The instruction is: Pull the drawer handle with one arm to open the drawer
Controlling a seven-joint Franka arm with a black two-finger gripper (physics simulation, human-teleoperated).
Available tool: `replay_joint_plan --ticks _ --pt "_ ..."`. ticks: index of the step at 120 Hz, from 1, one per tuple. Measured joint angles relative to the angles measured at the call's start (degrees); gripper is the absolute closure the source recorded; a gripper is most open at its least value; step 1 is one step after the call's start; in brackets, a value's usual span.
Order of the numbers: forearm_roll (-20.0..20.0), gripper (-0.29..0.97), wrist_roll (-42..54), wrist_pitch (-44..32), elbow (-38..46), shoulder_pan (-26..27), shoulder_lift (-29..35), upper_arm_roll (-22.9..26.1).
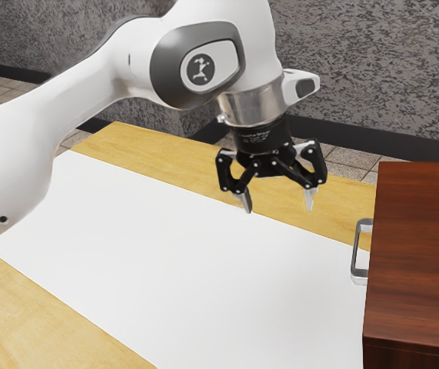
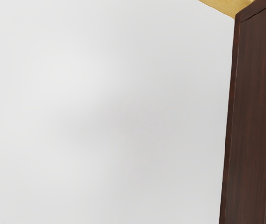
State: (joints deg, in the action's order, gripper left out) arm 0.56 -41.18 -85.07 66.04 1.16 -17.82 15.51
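A dark reddish-brown wooden drawer cabinet [image 1: 419, 261] stands at the exterior view's right edge of the table. A light metal bar handle [image 1: 361, 251] sticks out of its front face toward the arm. My black gripper [image 1: 277, 204] hangs open above the white mat, fingertips pointing down, with nothing between them. It is to the left of the handle and a little higher, apart from it. The wrist view takes in the cabinet's dark side [image 2: 256, 121] beside the white mat [image 2: 100, 116].
A white mat [image 1: 173, 269] covers the middle of the light wooden table [image 1: 34, 323]. A grey speckled wall [image 1: 373, 61] with a dark baseboard runs behind the table. Tiled floor shows at the far left.
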Motion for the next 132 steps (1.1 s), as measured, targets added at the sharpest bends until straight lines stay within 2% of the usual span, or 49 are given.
replay_joint_plan --ticks 23,74,116,132 --pt "0.02 0.0 -3.95 -0.8 -0.41 0.02 -0.99 3.01" --pt "0.04 0.0 -9.16 -1.54 0.33 0.67 -0.87 3.17" --pt "-0.14 0.0 -10.17 -5.43 4.81 0.75 0.05 2.73" --pt "0.17 0.0 -10.28 -8.77 10.22 0.28 2.85 2.6"
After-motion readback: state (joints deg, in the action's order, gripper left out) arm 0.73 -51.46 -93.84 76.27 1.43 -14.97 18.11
